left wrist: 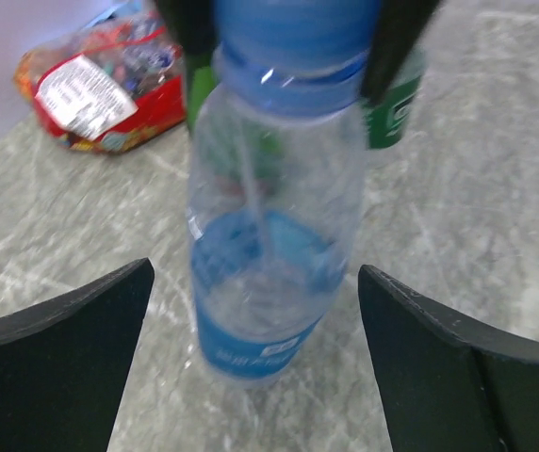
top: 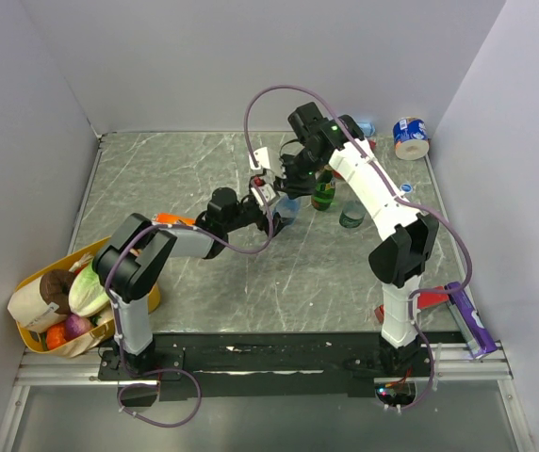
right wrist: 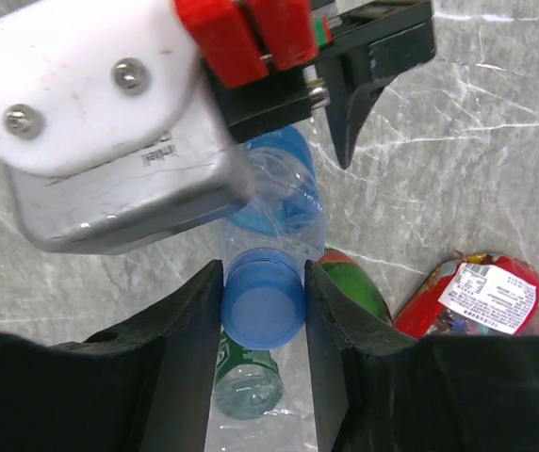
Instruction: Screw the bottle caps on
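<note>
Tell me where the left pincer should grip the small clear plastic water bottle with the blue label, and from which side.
Probably grip the small clear plastic water bottle at its round body above the blue label, coming level from the side. It stands upright inside the open left pincer, and the right pincer holds the plain blue plastic cap on top.

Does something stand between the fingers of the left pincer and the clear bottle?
Nothing visible does. The clear bottle stands before the open left pincer, bare table showing on both sides; the right pincer grips the blue cap on its neck.
</note>
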